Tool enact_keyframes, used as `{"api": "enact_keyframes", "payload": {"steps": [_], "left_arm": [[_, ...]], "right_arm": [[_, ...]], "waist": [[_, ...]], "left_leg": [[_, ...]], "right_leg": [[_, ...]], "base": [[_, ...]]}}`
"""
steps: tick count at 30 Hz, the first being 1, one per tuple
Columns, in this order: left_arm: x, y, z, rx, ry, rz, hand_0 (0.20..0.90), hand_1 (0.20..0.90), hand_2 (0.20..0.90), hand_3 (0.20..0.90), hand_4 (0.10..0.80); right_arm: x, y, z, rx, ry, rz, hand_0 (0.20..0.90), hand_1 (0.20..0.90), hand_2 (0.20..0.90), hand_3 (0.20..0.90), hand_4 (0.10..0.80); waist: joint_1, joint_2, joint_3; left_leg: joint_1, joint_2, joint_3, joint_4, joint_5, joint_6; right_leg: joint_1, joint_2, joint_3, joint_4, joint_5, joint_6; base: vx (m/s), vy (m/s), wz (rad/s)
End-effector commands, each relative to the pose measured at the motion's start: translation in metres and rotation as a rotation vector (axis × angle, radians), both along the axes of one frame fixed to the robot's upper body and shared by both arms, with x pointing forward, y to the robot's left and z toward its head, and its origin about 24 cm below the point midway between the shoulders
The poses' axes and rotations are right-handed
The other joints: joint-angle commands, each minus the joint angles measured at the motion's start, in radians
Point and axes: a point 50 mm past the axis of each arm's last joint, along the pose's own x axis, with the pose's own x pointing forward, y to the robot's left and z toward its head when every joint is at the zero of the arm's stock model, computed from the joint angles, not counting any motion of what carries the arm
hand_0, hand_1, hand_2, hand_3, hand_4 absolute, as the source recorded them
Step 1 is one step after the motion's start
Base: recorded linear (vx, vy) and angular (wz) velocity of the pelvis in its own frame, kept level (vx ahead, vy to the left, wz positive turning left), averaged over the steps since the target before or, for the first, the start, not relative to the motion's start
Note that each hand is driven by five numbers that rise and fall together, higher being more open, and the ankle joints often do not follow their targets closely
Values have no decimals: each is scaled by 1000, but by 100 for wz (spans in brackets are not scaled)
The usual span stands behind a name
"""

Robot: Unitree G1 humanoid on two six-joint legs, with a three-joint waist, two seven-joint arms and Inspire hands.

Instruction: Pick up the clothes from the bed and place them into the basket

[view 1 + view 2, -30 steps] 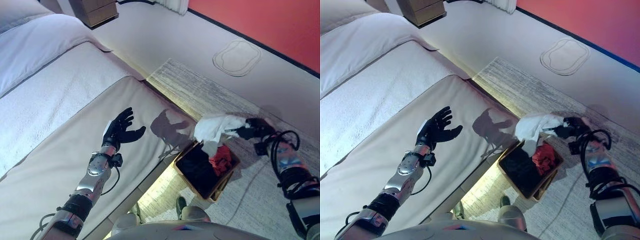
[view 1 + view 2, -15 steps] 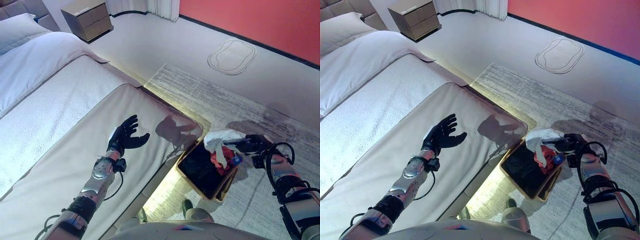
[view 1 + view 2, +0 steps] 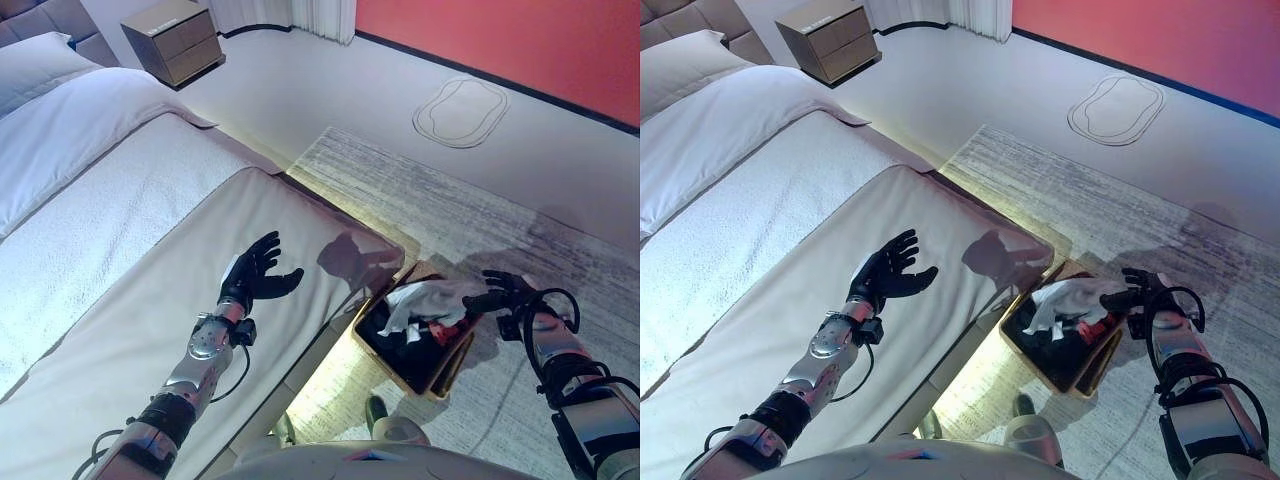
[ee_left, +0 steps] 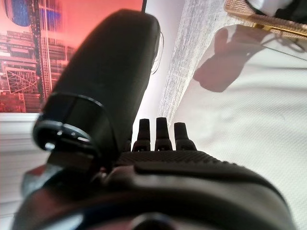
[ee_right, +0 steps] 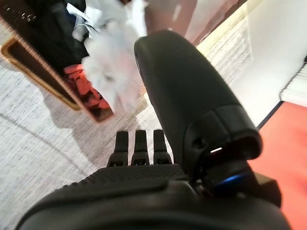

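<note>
Left hand (image 3: 255, 283) hovers over the bed (image 3: 120, 250), fingers spread wide, holding nothing, as before. Basket (image 3: 1092, 372) on the rug (image 3: 480, 220) right of the bed holds dark and red clothes. White garment (image 3: 425, 300), held above the basket earlier, now lies across it. Right hand (image 3: 1140, 291), fingers now relaxed apart, sits at the garment's right edge.

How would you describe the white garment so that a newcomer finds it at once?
Start at the bed and look to the rug beside its foot, where a basket stands. The white garment lies crumpled on top, pale against the dark and red clothes beneath.
</note>
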Motion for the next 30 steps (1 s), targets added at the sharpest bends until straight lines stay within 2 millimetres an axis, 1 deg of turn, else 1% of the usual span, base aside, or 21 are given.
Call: {"api": "enact_keyframes", "payload": {"steps": [1,3,8,10,13,14,15,16,18,19,20,21,22,25,30], "left_arm": [[27,-11,36,-15,-206,-30,900,900,900,900,800],[27,-11,36,-13,-207,-31,900,900,900,900,800],[26,-10,36,-13,-209,-35,900,900,900,900,800],[26,-10,36,-13,-210,-34,900,900,900,900,800],[25,-9,34,-15,-201,-19,900,900,900,900,800],[24,-9,33,-15,-199,-15,900,900,900,900,800],[23,-8,31,-15,-194,-7,900,900,900,900,800],[19,-6,28,-18,-185,12,900,900,900,900,800],[15,-5,22,-22,-170,34,900,900,900,900,800],[13,-5,20,-22,-164,41,900,900,900,900,800],[9,-6,15,-22,-152,47,900,900,900,900,800],[7,-6,13,-24,-142,60,900,900,900,900,800],[3,-8,9,-24,-133,69,900,900,900,900,800],[-8,-9,-1,-10,-102,95,900,900,900,900,800],[-23,3,-12,16,-70,150,900,900,900,900,800]], "right_arm": [[17,-15,27,-76,-97,-46,900,900,900,900,800],[13,-15,22,-64,-84,-56,900,900,900,900,800],[10,-14,18,-59,-87,-56,900,900,900,900,800],[14,-12,22,-65,-116,-42,900,900,900,900,800],[32,3,40,-81,-241,28,900,900,900,900,800],[35,6,44,-86,-262,40,900,900,900,900,800],[41,14,52,-95,-312,65,900,900,900,900,800],[50,32,66,-103,-401,122,900,900,900,900,800],[53,50,77,-148,-502,199,900,900,900,900,800],[52,56,78,-174,-531,230,900,900,900,900,800],[48,67,79,-204,-576,266,900,900,900,900,800],[46,74,79,-218,-603,298,900,900,900,900,800],[42,85,78,-238,-633,338,900,900,900,900,800],[33,108,72,-255,-686,430,900,900,900,900,800],[16,130,65,-224,-713,566,900,900,900,900,800]], "waist": [[20,6,-41],[22,6,-41],[23,7,-42],[22,7,-42],[22,6,-42],[21,6,-42],[19,5,-43],[17,5,-43],[17,5,-44],[18,6,-44],[26,6,-45],[31,5,-48],[41,3,-48],[67,-4,-51],[104,-18,-59]], "left_leg": [[21,51,4,23,-115,-55],[22,52,3,23,-115,-55],[27,52,0,22,-114,-54],[29,52,-1,22,-115,-54],[35,51,-7,19,-115,-53],[36,51,-8,19,-115,-53],[37,51,-11,18,-114,-53],[39,50,-16,16,-112,-53],[39,49,-26,13,-109,-54],[38,48,-33,11,-108,-53],[33,46,-52,6,-105,-51],[29,43,-66,3,-102,-50],[24,40,-84,1,-100,-49],[11,33,-117,1,-98,-49],[-4,29,-158,1,-92,-49]], "right_leg": [[-104,12,17,27,31,15],[-103,11,17,28,31,16],[-99,11,16,28,31,15],[-97,10,16,29,31,15],[-90,10,15,30,29,13],[-89,10,15,31,28,13],[-86,10,14,32,26,12],[-84,10,11,35,23,10],[-77,9,2,37,17,9],[-75,9,0,39,15,9],[-73,8,-7,40,10,9],[-71,7,-14,39,8,9],[-67,4,-22,34,8,10],[-55,-5,-51,23,6,10],[-27,-16,-111,15,-6,12]], "base": [[0,0,0],[0,0,0],[0,0,0],[0,0,0],[10,8,1],[34,21,0],[49,31,-1],[59,41,-2],[58,45,2],[49,38,9],[33,29,19],[21,23,29],[9,22,34],[5,26,30],[26,22,39]]}}
